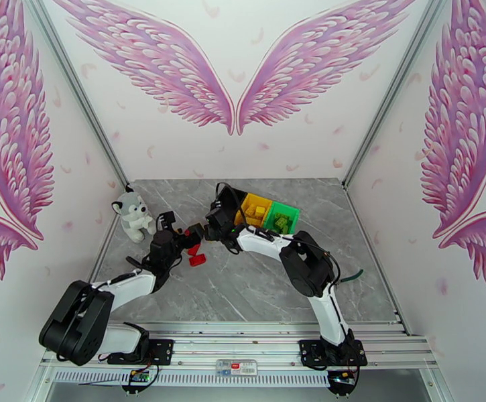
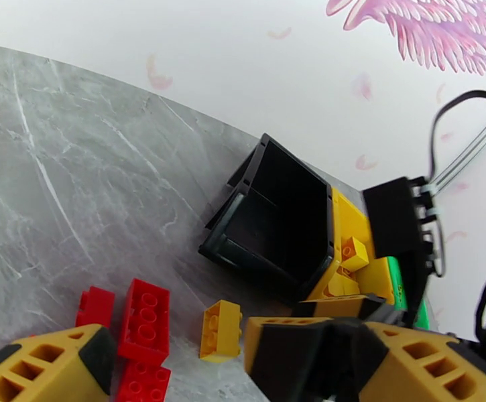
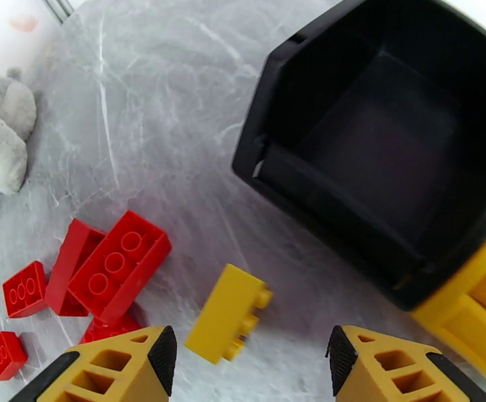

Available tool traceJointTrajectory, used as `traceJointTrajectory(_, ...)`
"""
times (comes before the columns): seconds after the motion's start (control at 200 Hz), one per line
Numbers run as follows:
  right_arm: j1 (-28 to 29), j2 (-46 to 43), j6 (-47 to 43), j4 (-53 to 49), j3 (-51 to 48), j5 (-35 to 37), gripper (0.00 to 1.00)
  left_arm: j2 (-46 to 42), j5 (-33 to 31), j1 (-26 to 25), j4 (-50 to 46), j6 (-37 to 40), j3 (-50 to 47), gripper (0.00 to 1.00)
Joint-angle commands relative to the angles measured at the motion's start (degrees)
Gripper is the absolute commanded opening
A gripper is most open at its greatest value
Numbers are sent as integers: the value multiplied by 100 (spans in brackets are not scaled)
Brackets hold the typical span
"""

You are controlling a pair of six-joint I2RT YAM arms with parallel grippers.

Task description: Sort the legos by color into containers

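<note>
Several red legos [image 3: 118, 262] lie in a loose cluster on the grey marble table, seen from above as red legos [image 1: 196, 254]. One yellow lego [image 3: 229, 313] rests on its side just ahead of my right gripper [image 3: 249, 360], which is open and empty above it. My left gripper [image 2: 179, 353] is open too, hovering over the red legos [image 2: 145, 309], with the yellow lego [image 2: 219, 329] just right of them. The black bin [image 3: 383, 149] holds nothing. Joined to it are the yellow bin [image 2: 360, 222], holding yellow bricks, and the green bin [image 1: 284, 217], holding green ones.
A plush grey-white toy [image 1: 133, 219] sits at the table's left edge, left of the red legos. The two grippers [image 1: 184, 241] [image 1: 212, 230] are close together in front of the black bin. Bare marble spreads toward the near and right sides.
</note>
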Motion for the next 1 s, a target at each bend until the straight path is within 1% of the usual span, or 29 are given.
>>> traceJointTrajectory(0.0, 0, 277, 162, -124, 421, -119, 67, -514, -182, 87, -366, 114, -251, 99)
traceJointTrajectory(0.1, 5, 534, 196, -239, 683, -115, 67, -881, -245, 124, -588, 163, -378, 99)
traceJointTrajectory(0.29, 5, 950, 241, -467, 1082, -16, 63, -1259, -310, 169, -843, 214, -510, 99)
traceJointTrajectory(0.445, 1, 1044, 277, -494, 1120, 8, 58, -1149, -256, 194, -890, 221, -439, 99)
traceJointTrajectory(0.595, -1, 1021, 249, -519, 1083, 29, 54, -763, -93, 195, -783, 200, -294, 99)
traceJointTrajectory(0.655, -1, 1030, 249, -539, 1079, 35, 51, -598, -16, 193, -720, 183, -237, 99)
traceJointTrajectory(0.83, 4, 868, 262, -371, 775, 7, 37, -278, 118, 178, -569, 150, -111, 99)
traceJointTrajectory(0.9, 0, 677, 287, -237, 548, -45, 31, -223, 148, 169, -522, 140, -79, 99)
traceJointTrajectory(0.995, 1, 342, 311, -51, 198, -64, 27, -147, 192, 147, -449, 142, -19, 99)
